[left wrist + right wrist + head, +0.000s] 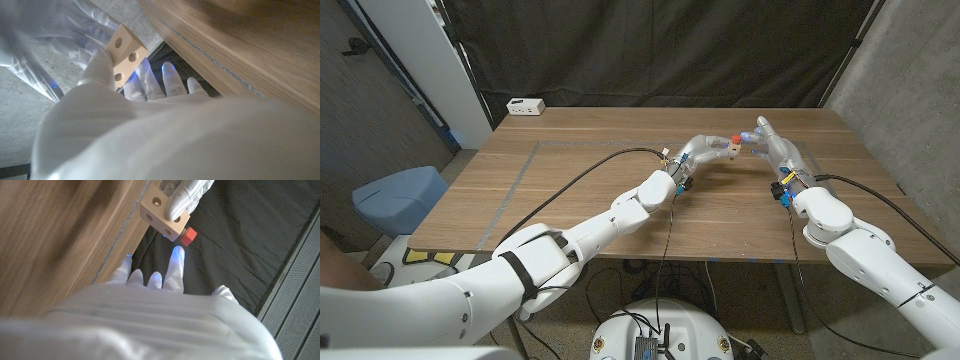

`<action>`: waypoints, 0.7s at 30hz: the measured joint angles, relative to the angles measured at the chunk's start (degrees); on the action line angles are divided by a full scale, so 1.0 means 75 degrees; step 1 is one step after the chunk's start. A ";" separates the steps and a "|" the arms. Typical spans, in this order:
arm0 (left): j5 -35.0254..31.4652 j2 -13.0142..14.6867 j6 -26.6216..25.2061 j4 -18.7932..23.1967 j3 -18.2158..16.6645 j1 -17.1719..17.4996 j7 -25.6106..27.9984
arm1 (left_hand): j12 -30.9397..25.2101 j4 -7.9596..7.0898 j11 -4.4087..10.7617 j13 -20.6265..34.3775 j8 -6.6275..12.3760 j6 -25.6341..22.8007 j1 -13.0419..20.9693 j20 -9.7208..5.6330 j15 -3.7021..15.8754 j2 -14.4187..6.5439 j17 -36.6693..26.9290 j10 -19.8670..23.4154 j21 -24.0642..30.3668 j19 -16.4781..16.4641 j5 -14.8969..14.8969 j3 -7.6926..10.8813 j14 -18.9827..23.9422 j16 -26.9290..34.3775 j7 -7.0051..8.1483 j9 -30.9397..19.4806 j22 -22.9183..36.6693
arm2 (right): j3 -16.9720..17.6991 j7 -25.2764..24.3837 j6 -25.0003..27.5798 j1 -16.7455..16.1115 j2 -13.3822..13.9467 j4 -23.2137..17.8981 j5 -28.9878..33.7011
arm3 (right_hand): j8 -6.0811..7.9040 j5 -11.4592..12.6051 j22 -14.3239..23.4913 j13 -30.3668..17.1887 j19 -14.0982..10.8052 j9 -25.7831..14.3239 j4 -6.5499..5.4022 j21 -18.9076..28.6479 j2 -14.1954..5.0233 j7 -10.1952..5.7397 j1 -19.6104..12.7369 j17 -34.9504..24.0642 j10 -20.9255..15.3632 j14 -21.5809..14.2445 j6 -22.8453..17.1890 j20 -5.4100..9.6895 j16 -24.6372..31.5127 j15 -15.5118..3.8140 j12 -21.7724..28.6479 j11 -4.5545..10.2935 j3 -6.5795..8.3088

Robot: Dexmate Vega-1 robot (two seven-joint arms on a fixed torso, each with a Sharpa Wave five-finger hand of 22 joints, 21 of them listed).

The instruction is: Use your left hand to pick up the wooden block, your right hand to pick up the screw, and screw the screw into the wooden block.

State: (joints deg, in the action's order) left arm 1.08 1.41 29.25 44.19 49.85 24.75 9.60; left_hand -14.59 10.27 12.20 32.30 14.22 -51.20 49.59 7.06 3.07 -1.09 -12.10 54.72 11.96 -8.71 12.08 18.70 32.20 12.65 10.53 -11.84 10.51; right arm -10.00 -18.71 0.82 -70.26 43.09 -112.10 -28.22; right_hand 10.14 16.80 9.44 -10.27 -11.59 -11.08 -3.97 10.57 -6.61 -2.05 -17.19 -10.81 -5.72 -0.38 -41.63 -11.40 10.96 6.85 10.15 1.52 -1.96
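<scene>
Pale raw-wood block (161, 216) with drilled holes, matt; red plastic-looking screw head (188, 236); desk (580, 190) brown wood-grain, matt; hand fingers (175, 265) smooth white, slightly glossy.

1. We see both white arms reach in from the bottom corners of the head view and meet above the far middle of the worktop (570, 190).
2. The left robot hand (700, 152) is raised, its fingers (97, 70) gripping a wooden block (125, 52).
3. The right robot hand (768, 142) faces it, just beside it, fingers (175, 262) extended and spread, holding nothing.
</scene>
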 measured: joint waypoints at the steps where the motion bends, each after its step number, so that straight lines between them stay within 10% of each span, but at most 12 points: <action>1: 0.0000 0.0003 -0.0005 0.0008 -0.0001 0.0003 -0.0002 | 0.0000 0.0000 0.0000 0.0000 0.0000 0.0000 0.0000 0.0000 0.0000 0.0000 0.0000 0.0000 0.0000 0.0000 -0.0001 0.0000 0.0000 0.0000 0.0000 0.0000 0.0000 | -0.0016 0.0036 -0.0017 0.0022 0.0001 0.0019 -0.0014 | 0.0000 0.0000 0.0000 0.0000 0.0021 0.0000 0.0000 0.0000 0.0008 0.0000 0.0008 0.0000 0.0030 0.0000 0.0000 0.0021 0.0000 0.0000 0.0000 0.0030 0.0000; 21: 0.0015 -0.0006 -0.0016 -0.0048 -0.0012 0.0004 -0.0021 | 0.0000 -0.0001 0.0000 0.0000 0.0000 0.0000 0.0000 0.0000 0.0000 0.0000 0.0000 0.0000 0.0000 0.0000 0.0005 -0.0001 0.0000 0.0000 0.0000 -0.0004 0.0000 | -0.0180 0.0142 -0.0073 0.0216 0.0018 0.0135 -0.0039 | 0.0233 0.0000 0.0000 0.0020 0.0032 0.0033 0.0000 0.0000 0.0006 0.0011 0.0007 0.0001 -0.0001 0.0082 -0.0538 0.0033 0.0000 0.0000 0.0037 0.0140 0.0001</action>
State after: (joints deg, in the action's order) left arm 1.19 1.37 29.13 43.83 49.77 24.79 9.44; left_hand -14.59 10.27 12.20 32.30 14.22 -51.21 49.59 7.06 3.07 -1.09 -12.10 54.72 11.96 -8.71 12.12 18.70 32.20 12.65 10.53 -11.87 10.51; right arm -11.35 -17.64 0.28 -68.64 43.22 -111.09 -28.51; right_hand 11.89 16.80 9.44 -10.12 -11.35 -10.83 -3.97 10.57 -6.56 -1.97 -17.13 -10.80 -5.72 0.24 -45.66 -11.16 10.96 6.84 10.42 2.57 -1.96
